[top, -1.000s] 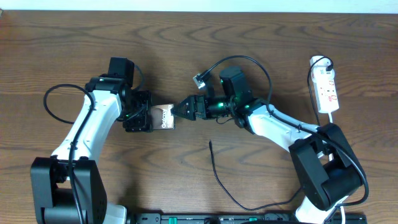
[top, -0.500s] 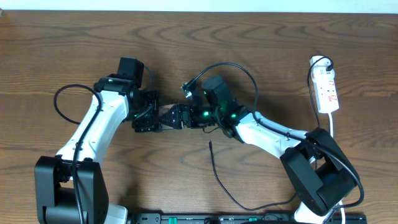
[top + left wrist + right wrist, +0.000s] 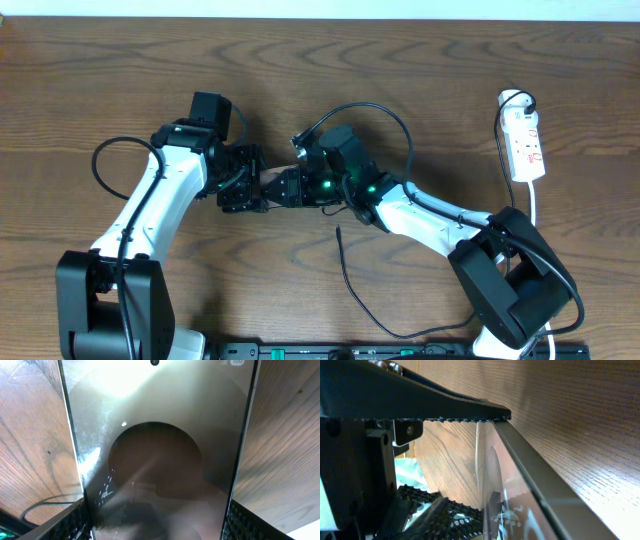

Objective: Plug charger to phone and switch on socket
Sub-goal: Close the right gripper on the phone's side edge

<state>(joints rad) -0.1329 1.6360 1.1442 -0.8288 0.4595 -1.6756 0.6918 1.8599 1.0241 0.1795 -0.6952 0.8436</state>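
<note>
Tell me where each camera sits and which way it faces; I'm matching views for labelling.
Overhead: fixed above the table, facing straight down; left arm and right arm show, meeting mid-table.
Left wrist: on the left arm, facing the phone face-on; the left jaws' pads show in the bottom corners.
Right wrist: on the right arm, looking along the phone's edge; the right jaws' upper finger crosses the top.
Shared: both wrist views show the phone and wood table.

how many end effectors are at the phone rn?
2. The left end effector grips the phone across its long sides; the right end effector straddles its opposite end. Whether the right one is clamped is unclear.
</note>
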